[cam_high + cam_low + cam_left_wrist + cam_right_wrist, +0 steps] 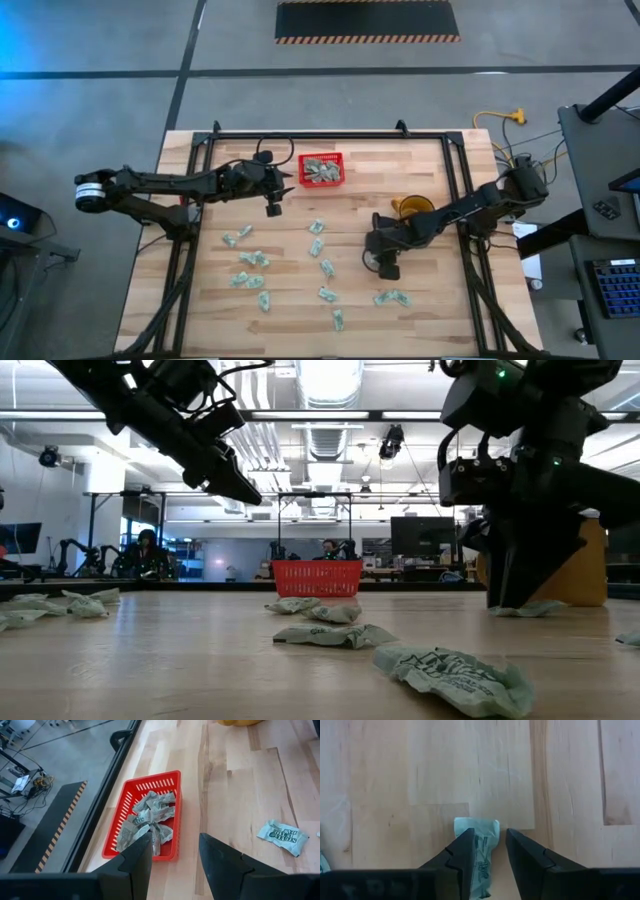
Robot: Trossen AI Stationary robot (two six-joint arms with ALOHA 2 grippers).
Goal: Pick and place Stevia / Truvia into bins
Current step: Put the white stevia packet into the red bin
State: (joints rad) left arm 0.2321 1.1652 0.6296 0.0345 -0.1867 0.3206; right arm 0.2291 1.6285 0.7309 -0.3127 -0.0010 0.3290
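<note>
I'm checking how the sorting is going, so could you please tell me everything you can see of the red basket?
The red basket is a small rectangular plastic tray with slotted, latticed walls and an open top. It stands upright and level on the wooden table near its far edge, between the two arms. Several crumpled pale green and white sachets lie heaped inside. The left claw, open and empty, hangs beside it without touching it.
</note>
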